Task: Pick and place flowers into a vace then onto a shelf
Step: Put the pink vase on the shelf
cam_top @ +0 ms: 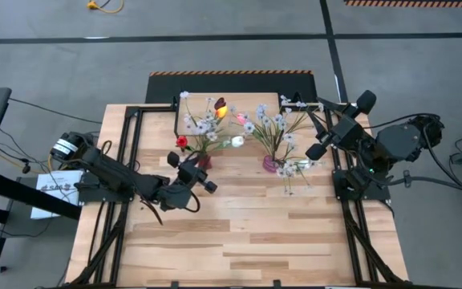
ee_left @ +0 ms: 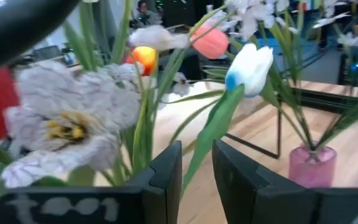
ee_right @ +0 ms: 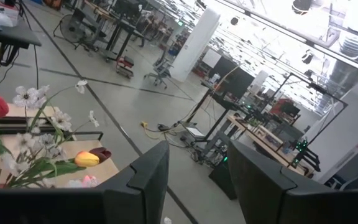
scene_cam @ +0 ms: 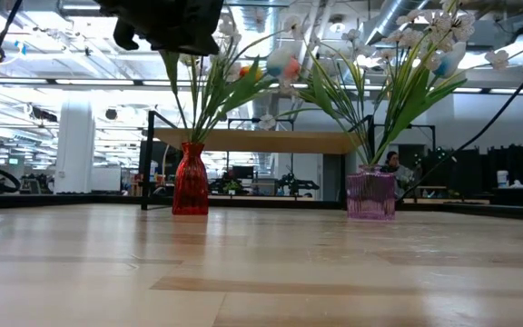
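Light comes from ceiling strips behind my table (scene_cam: 261, 263), even and bright, glaring white in the low view and my right wrist view. Shadows on the wood are soft and faint. Near my left wrist, the pale flower (ee_left: 73, 121) is blurred, and my own dark fingers (ee_left: 166, 177) look smeared at the edge.

The table (cam_top: 239, 233) is pale slatted wood with a smooth, faintly glossy finish that catches the ceiling lights in the low view. The shelf (scene_cam: 252, 140) is a light matt wood board on thin dark metal legs. The red vase (scene_cam: 190, 179) looks like ribbed, glossy glass; the pink vase (scene_cam: 370, 193) is clear, tinted and shiny. The flowers (ee_left: 73, 118) have cloth-like, crinkled matt petals and smooth plastic-looking stems. The left gripper (ee_left: 197, 180) has matt black fingers.
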{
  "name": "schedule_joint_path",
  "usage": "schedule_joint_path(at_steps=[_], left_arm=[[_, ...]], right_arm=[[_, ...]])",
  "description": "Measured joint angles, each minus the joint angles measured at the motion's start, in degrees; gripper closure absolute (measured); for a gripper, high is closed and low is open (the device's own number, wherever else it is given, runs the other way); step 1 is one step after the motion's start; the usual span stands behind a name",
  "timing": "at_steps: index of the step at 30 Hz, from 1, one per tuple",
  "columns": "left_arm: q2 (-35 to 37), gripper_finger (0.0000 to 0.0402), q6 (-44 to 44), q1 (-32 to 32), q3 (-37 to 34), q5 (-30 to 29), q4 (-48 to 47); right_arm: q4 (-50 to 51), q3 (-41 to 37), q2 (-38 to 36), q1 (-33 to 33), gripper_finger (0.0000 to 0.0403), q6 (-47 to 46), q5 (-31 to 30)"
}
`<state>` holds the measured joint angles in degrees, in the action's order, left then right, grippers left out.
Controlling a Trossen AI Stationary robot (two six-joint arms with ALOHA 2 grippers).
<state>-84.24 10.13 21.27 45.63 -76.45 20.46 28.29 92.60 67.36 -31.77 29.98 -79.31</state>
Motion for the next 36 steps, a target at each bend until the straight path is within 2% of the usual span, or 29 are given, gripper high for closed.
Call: schedule_joint_path(at_steps=[3,9,13,19,24,30,36], left_arm=[[0.02,0.0321,0.0,-0.72,0.0,3.56,-0.1],[-0.06,0.0321,-0.56,-3.68,0.0,16.6,-1.23],[-0.06,0.0321,-0.77,-5.1,0.02,20.0,-5.77],[-0.1,0.0321,-1.77,-7.47,0.02,29.77,-12.06],[-0.12,0.0321,-7.06,-8.15,0.02,29.88,-12.43],[-0.12,0.0321,-9.59,-8.54,0.02,26.7,-13.5],[-0.12,0.0321,-12.2,-8.51,0.02,27.42,-13.45]], right_arm=[[0.0,0.0,-0.01,-0.02,0.0246,0.0,0.0],[0.0,0.0,-0.01,-0.01,0.0246,0.01,-0.02],[0.0,0.0,-0.01,-0.01,0.0246,0.03,-0.02],[0.0,0.0,-0.01,0.0,0.0246,0.5,-0.04],[0.0,0.0,-0.01,-0.01,0.0246,0.49,-0.04],[0.0,0.0,-0.01,0.0,0.0246,0.48,-0.11],[0.0,0.0,-0.01,0.0,0.0246,0.49,-0.13]])
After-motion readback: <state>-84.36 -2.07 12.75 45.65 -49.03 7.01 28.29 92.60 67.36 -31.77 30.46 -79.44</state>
